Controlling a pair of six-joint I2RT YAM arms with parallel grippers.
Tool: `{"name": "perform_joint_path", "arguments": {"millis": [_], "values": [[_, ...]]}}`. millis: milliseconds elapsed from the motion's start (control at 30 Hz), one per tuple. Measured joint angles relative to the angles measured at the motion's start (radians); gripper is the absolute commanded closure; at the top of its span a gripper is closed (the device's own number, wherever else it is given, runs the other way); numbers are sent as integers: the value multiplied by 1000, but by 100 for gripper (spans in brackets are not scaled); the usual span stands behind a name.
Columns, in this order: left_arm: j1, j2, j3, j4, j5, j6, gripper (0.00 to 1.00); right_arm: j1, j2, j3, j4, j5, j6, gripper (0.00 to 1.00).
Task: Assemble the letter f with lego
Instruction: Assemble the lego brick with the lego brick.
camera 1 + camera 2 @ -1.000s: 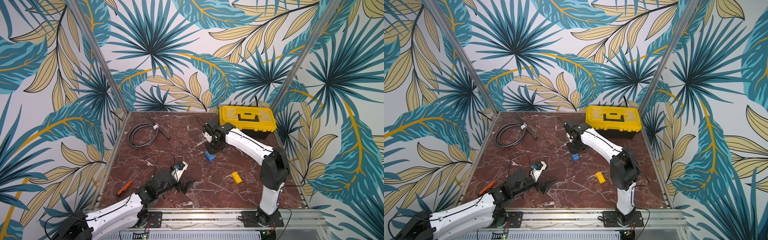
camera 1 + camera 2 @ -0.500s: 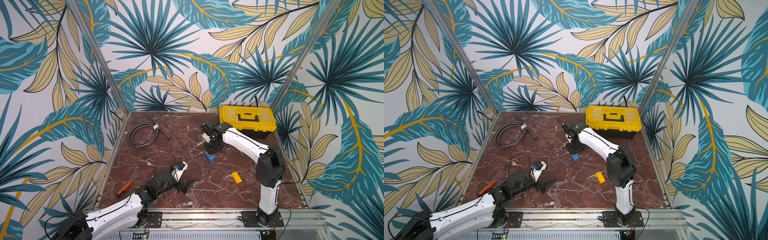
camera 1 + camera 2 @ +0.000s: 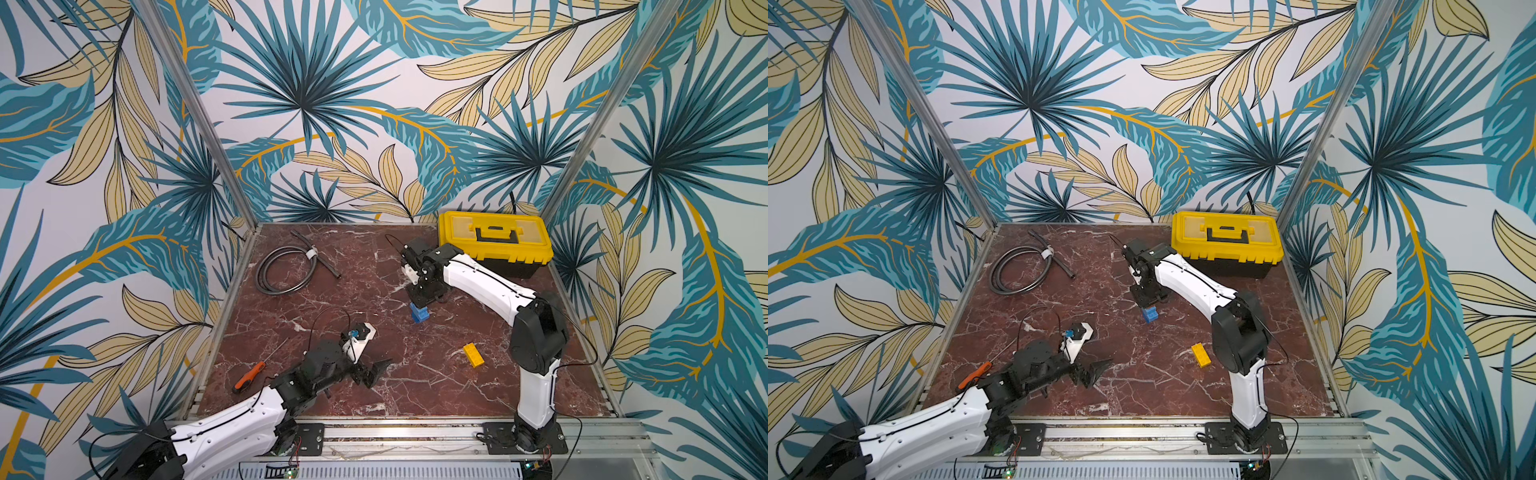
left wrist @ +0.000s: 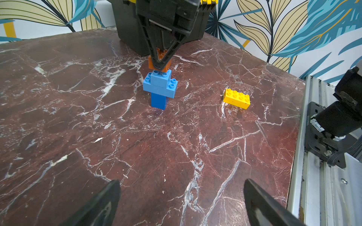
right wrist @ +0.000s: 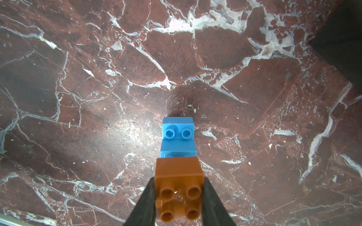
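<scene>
On the marble tabletop [image 3: 436,395], well away from the yellow toolbox [image 3: 494,239], the left pincer [image 3: 374,371] hangs low, spread and empty, while just in front of the toolbox the right pincer [image 4: 159,66] points down. Beneath it stands the blue stack [image 4: 159,88] of three bricks. The long yellow brick [image 4: 236,98] lies flat farther from the toolbox, and the small orange brick [image 5: 179,176] is pinched in the right pincer, right at the stack's top.

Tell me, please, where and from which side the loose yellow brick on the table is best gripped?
Grip the yellow brick across its two long smooth side walls, at mid-length, coming straight down from above. It lies flat, studs up, alone on the table, so both long sides are free. The left gripper is open and empty; the right gripper is shut on the orange brick.
</scene>
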Motion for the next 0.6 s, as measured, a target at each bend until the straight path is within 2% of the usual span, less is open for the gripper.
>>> {"name": "perform_joint_path", "arguments": {"millis": [600], "values": [[0, 0, 0, 0, 0, 0, 1, 6, 22, 0, -1, 11, -1, 76]]}}
